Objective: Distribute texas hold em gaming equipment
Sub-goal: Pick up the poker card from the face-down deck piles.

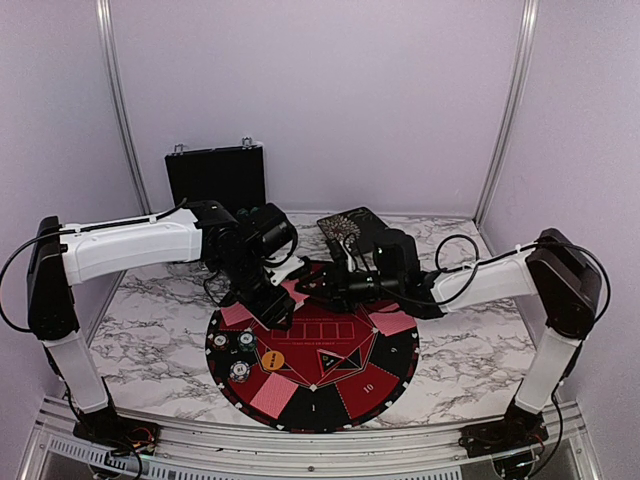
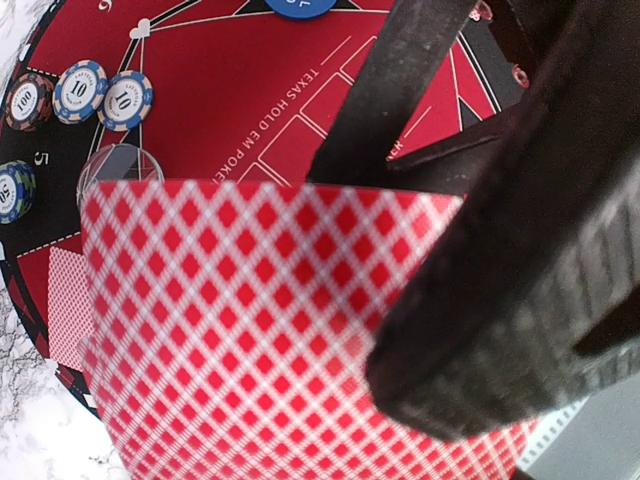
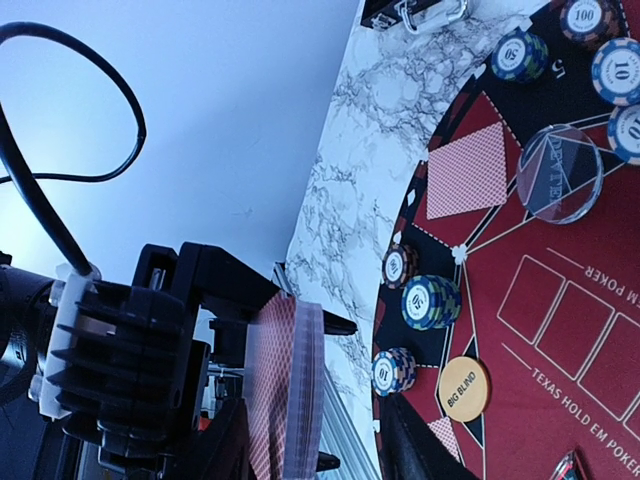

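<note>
A: Deck (image 3: 285,390) orientation?
B: On edge, long axis near upright in the right wrist view, red backs facing sideways. It is in the air over the mat's (image 1: 390,350) far rim.
A: Arms?
B: Left gripper (image 1: 278,308) is clamped on the deck, wrist pitched down. Right gripper (image 1: 318,287) is extended level with jaws parted beside the deck; contact unclear.

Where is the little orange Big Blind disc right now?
In the top view, the orange disc lies on the left part of the round mat, just right of the poker chips.
</note>
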Controlling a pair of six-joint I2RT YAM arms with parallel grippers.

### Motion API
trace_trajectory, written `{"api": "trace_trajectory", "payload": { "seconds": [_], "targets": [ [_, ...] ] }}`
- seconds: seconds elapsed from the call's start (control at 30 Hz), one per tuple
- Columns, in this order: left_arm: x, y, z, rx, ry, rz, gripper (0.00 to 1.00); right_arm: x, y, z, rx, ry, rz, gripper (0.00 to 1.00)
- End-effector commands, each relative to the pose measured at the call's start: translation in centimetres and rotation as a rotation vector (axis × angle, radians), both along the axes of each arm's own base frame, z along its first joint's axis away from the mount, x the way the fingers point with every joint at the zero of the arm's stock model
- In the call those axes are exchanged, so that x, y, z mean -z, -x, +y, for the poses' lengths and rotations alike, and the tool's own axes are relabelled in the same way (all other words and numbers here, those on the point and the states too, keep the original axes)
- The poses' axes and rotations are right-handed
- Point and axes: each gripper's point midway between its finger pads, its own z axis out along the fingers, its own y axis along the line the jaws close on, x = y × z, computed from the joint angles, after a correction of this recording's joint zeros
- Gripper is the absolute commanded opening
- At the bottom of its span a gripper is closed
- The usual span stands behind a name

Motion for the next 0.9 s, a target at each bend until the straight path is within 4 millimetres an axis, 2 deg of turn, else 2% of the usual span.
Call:
{"api": "trace_trajectory", "payload": {
  "seconds": [0.0, 0.47, 0.87],
  "targets": [
    [-0.9, 0.2, 0.3, 0.009, 0.008, -0.020, 0.39, -1.5, -0.2, -0.6, 0.012, -0.019, -0.027, 0.42],
    [-0.5, -0.1, 0.3, 0.008, -0.003, -0.020, 0.39, -2.2, 0.5, -1.2, 0.013, -0.030, -0.027, 0.33],
    [-0.4, -0.2, 0.1, 0.006, -0.003, -0.016, 0.39, -1.7, 1.4, -0.9, -0.003, -0.030, -0.011, 0.25]
  ]
}}
